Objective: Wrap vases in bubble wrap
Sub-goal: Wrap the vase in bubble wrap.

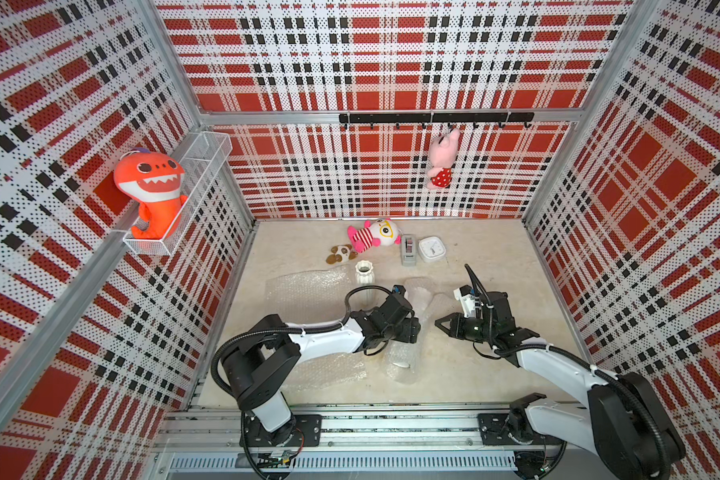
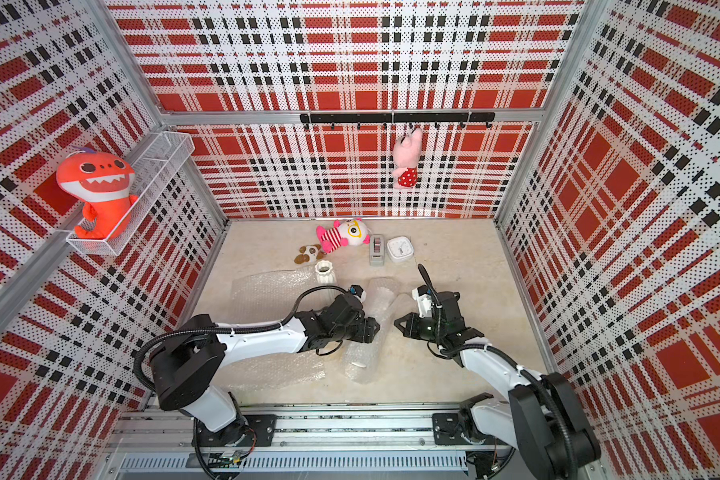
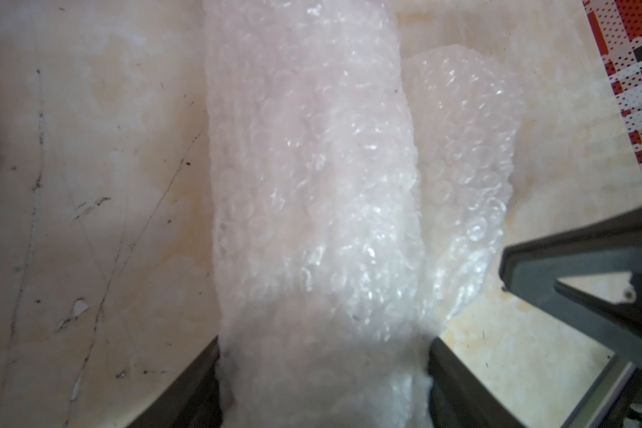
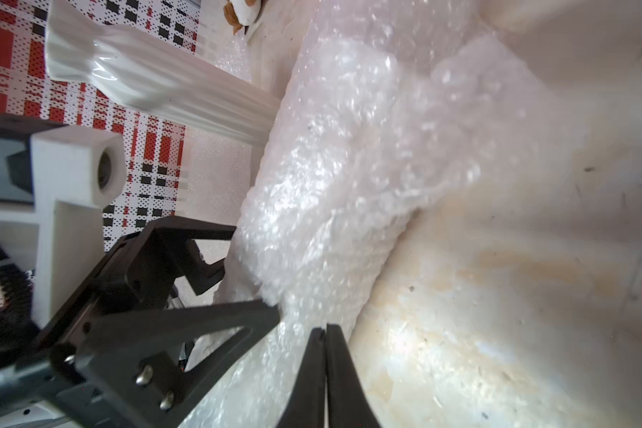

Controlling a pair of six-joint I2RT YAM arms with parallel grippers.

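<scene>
Where wrapped roll (image 1: 406, 353) lies flat, long axis approx 12–6 in both top views, left gripper (image 3: 323, 342) is clamped across it. Empty, jaws together, right gripper (image 1: 439, 322) is pointed at roll from 3 o'clock, judged nearer loose flap (image 3: 467, 148). At roll's 11 o'clock, bare vase (image 1: 364, 277) is stood upright.

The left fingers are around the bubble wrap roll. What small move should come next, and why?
Probably open the right gripper and take the loose flap. The left gripper clasps the bubble wrap roll on both sides, but this flap stands away from it, and the right fingers are shut and empty beside it.
</scene>
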